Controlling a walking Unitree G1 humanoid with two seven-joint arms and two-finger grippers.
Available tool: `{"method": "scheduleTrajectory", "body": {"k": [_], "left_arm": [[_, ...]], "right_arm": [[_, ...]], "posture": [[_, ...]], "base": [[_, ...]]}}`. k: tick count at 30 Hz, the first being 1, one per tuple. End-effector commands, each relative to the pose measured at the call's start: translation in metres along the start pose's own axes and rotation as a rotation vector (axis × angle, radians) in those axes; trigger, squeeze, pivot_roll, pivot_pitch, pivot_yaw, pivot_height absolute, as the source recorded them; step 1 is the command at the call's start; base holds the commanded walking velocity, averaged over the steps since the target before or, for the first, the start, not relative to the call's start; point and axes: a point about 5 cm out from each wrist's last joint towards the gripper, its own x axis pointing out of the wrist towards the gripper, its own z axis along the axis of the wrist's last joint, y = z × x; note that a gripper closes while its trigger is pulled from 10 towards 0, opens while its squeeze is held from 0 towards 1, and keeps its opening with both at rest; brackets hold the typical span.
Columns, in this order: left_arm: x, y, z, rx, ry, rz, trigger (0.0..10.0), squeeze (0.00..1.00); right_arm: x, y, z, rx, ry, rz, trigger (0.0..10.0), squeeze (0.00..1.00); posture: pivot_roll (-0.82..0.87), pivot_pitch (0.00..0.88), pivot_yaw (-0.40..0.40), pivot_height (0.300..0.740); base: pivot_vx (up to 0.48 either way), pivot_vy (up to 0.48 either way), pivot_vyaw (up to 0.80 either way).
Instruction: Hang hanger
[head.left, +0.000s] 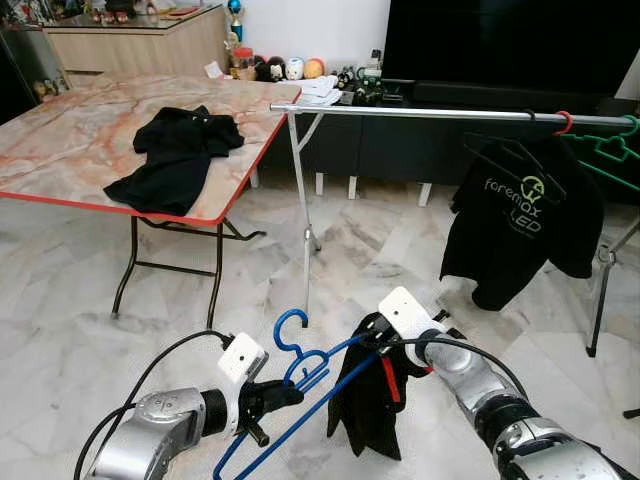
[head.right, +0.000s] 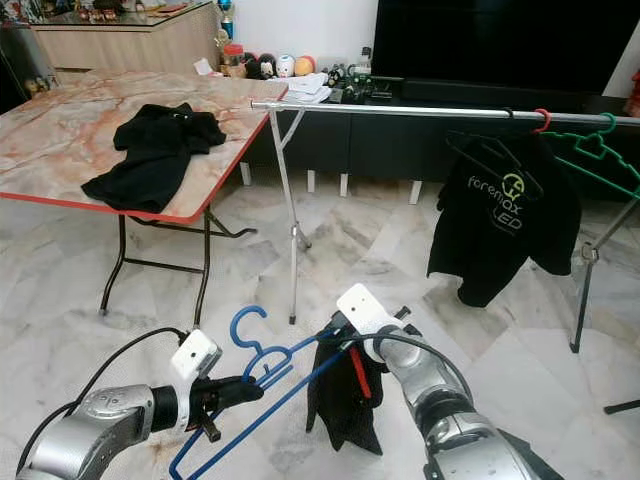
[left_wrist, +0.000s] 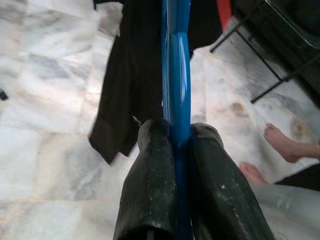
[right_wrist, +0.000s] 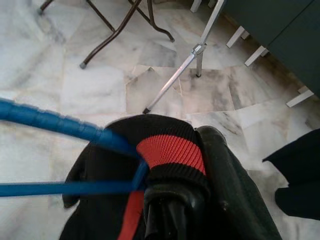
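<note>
you have the blue hanger (head.left: 300, 385) low in front of you, well below and short of the rail (head.left: 420, 113) it must go on. your left gripper (head.left: 285, 395) is clenched on the hanger just under its hook; in the left wrist view the two black fingers (left_wrist: 150, 185) press the blue plastic from both sides. your right gripper (head.left: 385, 345) is grasping the black garment (head.left: 365, 405) at its red-trimmed collar, right where the hanger's far arm enters it, so the cloth droops from that end only.

the hanger's long axis runs slantwise, from low by your left elbow up toward the right gripper. the hook curls upward beside the left gripper, pointing roughly at the rail. the rail lies ahead and up, running across you from the stand leg (head.left: 300, 215) by the bench (head.left: 70, 150) over to the right, where a black printed shirt (head.left: 520, 215) and a green hanger (head.left: 610, 150) already hang.

judging from this, the bare stretch of rail between the stand leg and the printed shirt is straight ahead, and your left gripper, holding the hook end, is the one to lift to it. the garment looks only half on, so settle it first or it may slip.
</note>
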Motion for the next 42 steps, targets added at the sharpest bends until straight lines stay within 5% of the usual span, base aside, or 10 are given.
{"method": "scheduleTrajectory", "body": {"k": [1,14,28,34,39,42], "left_arm": [[0.0,0.007,0.003,0.007,-0.018,0.045,10.0,0.0],[0.004,0.006,-0.001,0.008,-0.012,0.051,10.0,0.0],[0.011,0.011,0.012,0.034,-0.109,0.115,10.0,0.0],[0.012,0.019,0.018,0.032,-0.157,0.19,10.0,0.0],[0.016,0.016,0.014,0.044,-0.128,0.167,10.0,0.0],[0.017,0.011,0.01,0.032,-0.112,0.125,10.0,0.0]], "right_arm": [[0.002,-0.007,0.02,0.035,-0.075,-0.015,10.0,0.0],[0.001,-0.021,0.059,0.238,-0.244,-0.019,10.0,0.0],[-0.01,-0.008,0.062,0.237,-0.303,0.136,10.0,0.0],[-0.015,-0.008,0.061,0.307,-0.309,0.165,10.0,0.0],[-0.02,-0.013,0.062,0.258,-0.321,0.092,10.0,0.0],[-0.025,-0.029,0.066,0.381,-0.364,0.0,10.0,0.0]], "posture": [[0.08,0.021,-0.002,0.74],[0.08,0.029,-0.003,0.74],[0.06,0.027,-0.002,0.74],[0.06,0.021,-0.003,0.74],[0.06,0.013,0.002,0.74],[0.05,0.01,0.003,0.74]], "base": [[0.0,0.0,0.0],[0.0,0.0,0.0],[0.0,0.0,0.0],[0.0,0.0,0.0],[0.0,0.0,0.0],[0.0,0.0,0.0]]}}
